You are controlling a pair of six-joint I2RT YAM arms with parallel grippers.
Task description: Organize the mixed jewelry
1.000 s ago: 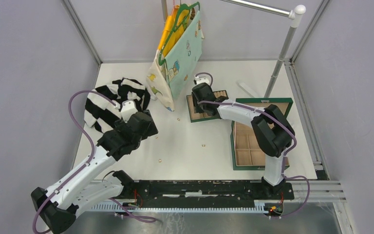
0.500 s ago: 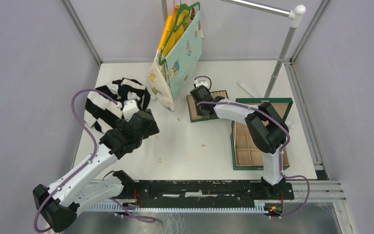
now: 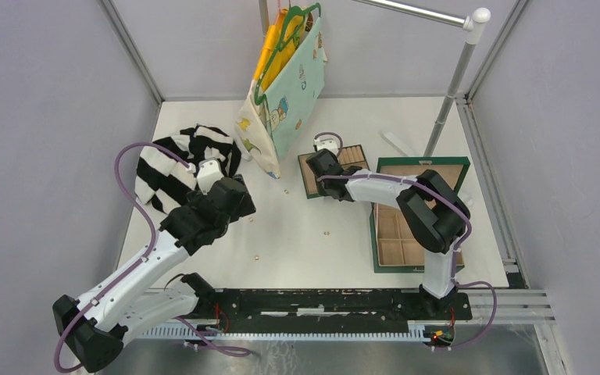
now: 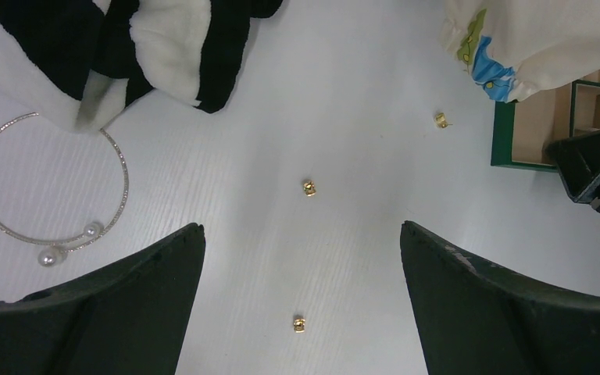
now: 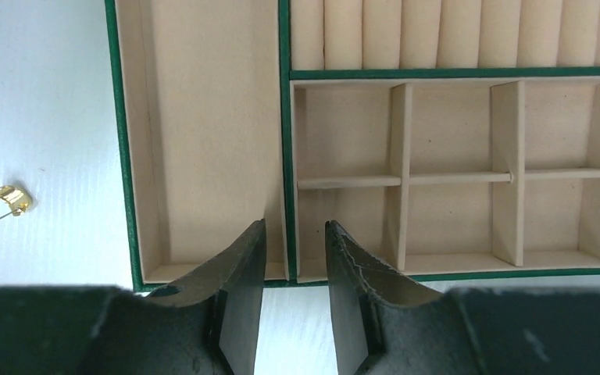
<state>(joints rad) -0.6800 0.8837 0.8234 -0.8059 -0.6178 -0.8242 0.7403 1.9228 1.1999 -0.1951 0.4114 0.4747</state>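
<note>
Several tiny gold pieces lie on the white table: one [image 3: 286, 191] by the bag, one [image 3: 326, 231] mid-table, one [image 3: 257, 255] nearer the front. The left wrist view shows three gold pieces [image 4: 309, 187] [image 4: 299, 323] [image 4: 441, 119] and a thin pale bangle with pearls [image 4: 117, 160]. My left gripper [image 4: 301, 226] is open wide and empty above the table [image 3: 238, 205]. My right gripper [image 5: 295, 224] hovers over the near edge of the small green tray [image 5: 284, 156], jaws a narrow gap apart with nothing between them. A gold earring [image 5: 12, 198] lies left of the tray.
A black-and-white striped cloth [image 3: 180, 160] lies at the back left. A hanging tote bag [image 3: 285, 86] stands beside the small tray [image 3: 351, 154]. A larger green box with tan compartments [image 3: 375, 234] sits at the right. A rack pole [image 3: 453, 78] rises at the back right.
My right gripper has moved from the tray's far side toward its near edge. My left arm has barely shifted.
</note>
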